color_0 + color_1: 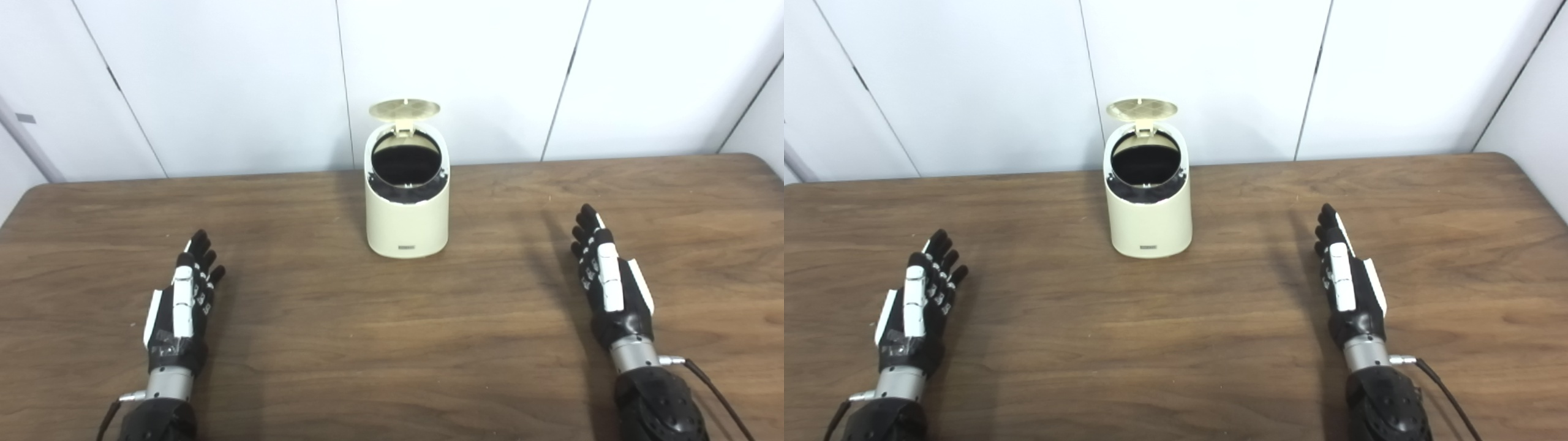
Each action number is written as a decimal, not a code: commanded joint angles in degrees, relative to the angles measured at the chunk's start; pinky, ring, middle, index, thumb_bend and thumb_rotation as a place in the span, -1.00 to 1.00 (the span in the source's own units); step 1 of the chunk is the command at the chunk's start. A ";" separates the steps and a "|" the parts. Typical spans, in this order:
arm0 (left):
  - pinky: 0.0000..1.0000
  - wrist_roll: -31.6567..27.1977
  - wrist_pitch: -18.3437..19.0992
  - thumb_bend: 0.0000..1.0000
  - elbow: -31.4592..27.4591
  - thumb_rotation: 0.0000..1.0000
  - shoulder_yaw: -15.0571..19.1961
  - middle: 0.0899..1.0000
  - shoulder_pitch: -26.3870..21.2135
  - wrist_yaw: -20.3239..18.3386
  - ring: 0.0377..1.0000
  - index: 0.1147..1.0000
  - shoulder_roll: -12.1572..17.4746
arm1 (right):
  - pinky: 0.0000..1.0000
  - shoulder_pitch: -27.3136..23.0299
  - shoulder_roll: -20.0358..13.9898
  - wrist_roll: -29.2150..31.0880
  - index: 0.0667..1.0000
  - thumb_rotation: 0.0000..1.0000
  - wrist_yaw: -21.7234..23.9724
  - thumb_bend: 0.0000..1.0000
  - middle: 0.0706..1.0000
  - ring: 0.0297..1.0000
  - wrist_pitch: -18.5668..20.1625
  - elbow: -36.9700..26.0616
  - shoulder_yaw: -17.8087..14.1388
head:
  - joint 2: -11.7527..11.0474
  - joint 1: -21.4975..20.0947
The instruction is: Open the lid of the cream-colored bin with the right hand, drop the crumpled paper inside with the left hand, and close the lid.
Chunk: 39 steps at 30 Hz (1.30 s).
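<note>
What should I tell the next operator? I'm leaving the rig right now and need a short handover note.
Left hand: open, holding nothing, near the table's left front.
Right hand: open, holding nothing, at the right.
Bin: upright at the table's middle back, both hands well clear of it.
Lid: up, the mouth showing dark inside.
Crumpled paper: not visible anywhere; whether it lies inside the bin cannot be told.
Left: close the lid.

Brown wood-grain counter (392, 343) with rounded far corners. White panelled wall (245, 79) behind, split by thin dark seams. Even, soft light.
</note>
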 commanded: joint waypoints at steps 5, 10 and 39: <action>1.00 2.37 -1.71 -0.05 -0.11 1.00 -0.86 1.00 -0.15 0.62 1.00 1.00 0.43 | 1.00 -3.22 -1.92 -1.47 0.92 1.00 0.44 0.15 0.97 0.98 -3.00 -1.33 0.72 | -0.91 0.21; 1.00 3.03 -1.97 -0.10 0.10 1.00 -1.24 1.00 -0.05 1.00 1.00 1.00 0.39 | 0.99 -5.30 -2.69 -3.38 0.90 1.00 0.20 0.13 0.96 0.96 -3.20 -1.30 1.53 | -1.51 0.04; 1.00 3.28 -2.81 -0.14 1.37 1.00 -2.13 1.00 0.40 1.35 1.00 1.00 -0.62 | 0.86 -17.96 -6.26 -19.95 0.84 1.00 0.98 0.29 0.88 0.89 4.75 -6.20 10.12 | -5.34 0.73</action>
